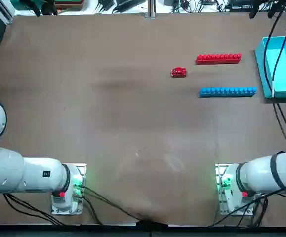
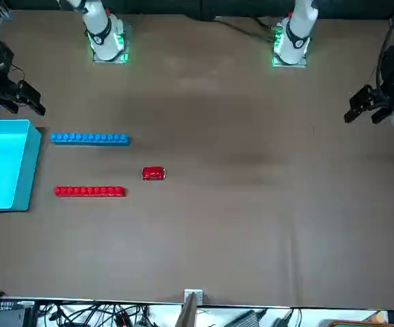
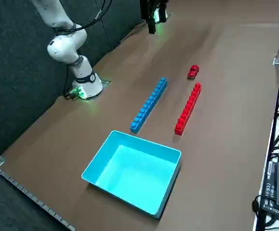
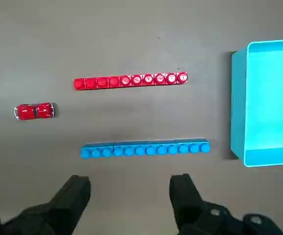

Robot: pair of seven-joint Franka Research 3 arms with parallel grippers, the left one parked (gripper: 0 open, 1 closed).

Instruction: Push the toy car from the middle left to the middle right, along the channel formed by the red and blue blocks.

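Toy car (image 3: 193, 71) just beyond red bar (image 3: 188, 109), apparently apart.

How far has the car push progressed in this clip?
Nothing looks done: the toy car sits outside the channel's open end, short of the red bar and blue bar. In hand: the right gripper hangs open above the table, on the blue bar's outer side, touching nothing. Left: reach the car and push it through the channel toward the light-blue bin.

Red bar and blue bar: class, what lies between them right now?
Nothing: the top view shows bare table between the red bar and the blue bar. The toy car sits just outside the channel's open end.
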